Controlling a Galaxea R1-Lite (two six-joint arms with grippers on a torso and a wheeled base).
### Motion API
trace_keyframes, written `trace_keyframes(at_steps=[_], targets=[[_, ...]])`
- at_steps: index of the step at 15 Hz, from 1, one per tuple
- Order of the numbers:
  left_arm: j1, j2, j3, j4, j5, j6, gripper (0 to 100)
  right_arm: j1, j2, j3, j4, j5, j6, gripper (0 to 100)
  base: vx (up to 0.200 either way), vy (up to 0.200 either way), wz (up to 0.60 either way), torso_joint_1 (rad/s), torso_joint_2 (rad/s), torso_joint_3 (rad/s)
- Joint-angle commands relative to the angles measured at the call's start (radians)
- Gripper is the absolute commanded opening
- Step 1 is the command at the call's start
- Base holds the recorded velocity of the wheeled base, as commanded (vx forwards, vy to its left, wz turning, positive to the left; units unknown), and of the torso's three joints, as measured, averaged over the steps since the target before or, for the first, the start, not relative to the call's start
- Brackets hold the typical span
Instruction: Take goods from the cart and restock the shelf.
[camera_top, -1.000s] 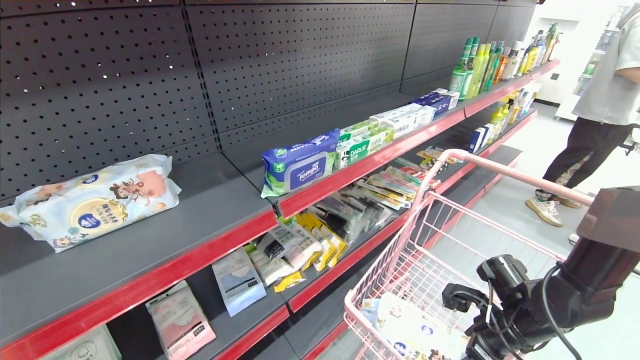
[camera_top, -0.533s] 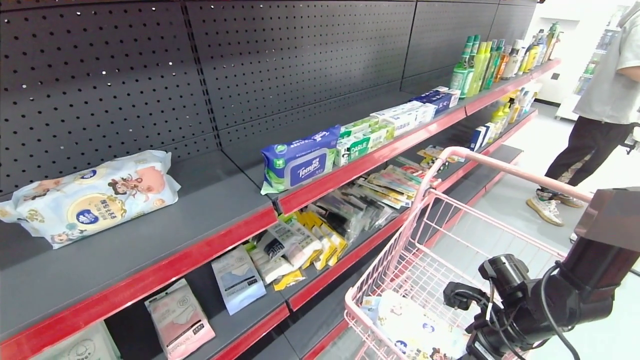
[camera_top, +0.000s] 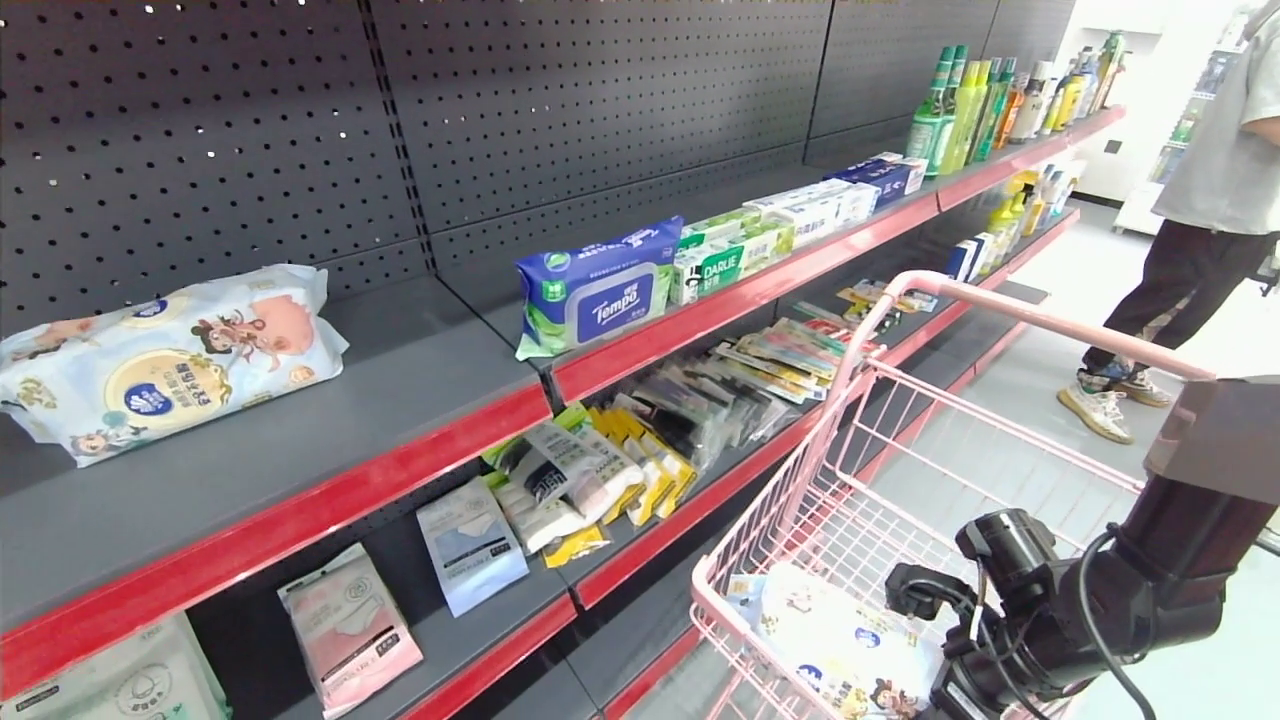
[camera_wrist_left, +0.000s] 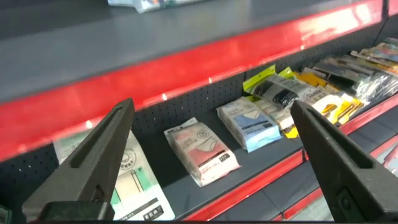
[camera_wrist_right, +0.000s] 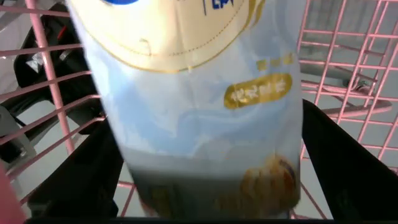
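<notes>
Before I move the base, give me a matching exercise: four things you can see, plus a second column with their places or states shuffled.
Things:
1 blue wipes pack
2 pink mask pack
3 green bottles
4 left tool

Places or states:
a far right end of the upper shelf
b lower shelf
c open, empty
d upper shelf, beside the toothpaste boxes

Pairs: 1-d, 2-b, 3-a, 4-c

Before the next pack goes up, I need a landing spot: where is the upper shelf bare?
Bare shelf board lies between the cartoon wipes pack and the blue wipes pack. Farther right, toothpaste boxes and bottles crowd it.
</notes>
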Motion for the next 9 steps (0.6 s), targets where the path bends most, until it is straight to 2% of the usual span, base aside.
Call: trace_keyframes(at_steps=[1, 4, 9], targets=[[0.000, 0.001, 0.000, 0.000, 0.002, 0.000, 100, -0.001, 0.000, -0.001, -0.001, 0.003, -0.002, 100, 0.000, 0.000, 0.00, -0.159, 0.41, 0.256], [0.000, 0.001, 0.000, 0.000, 0.001, 0.000, 100, 0.004, -0.004, -0.006, -0.015, 0.006, -0.002, 100, 0.000, 0.000, 0.00, -0.054, 0.15, 0.097], [0.000, 0.001, 0.000, 0.000, 0.002, -0.002, 100, 0.033, 0.001, -0.006, -0.022, 0.003, -0.006, 100, 0.000, 0.000, 0.00, 0.000, 0.00, 0.000]])
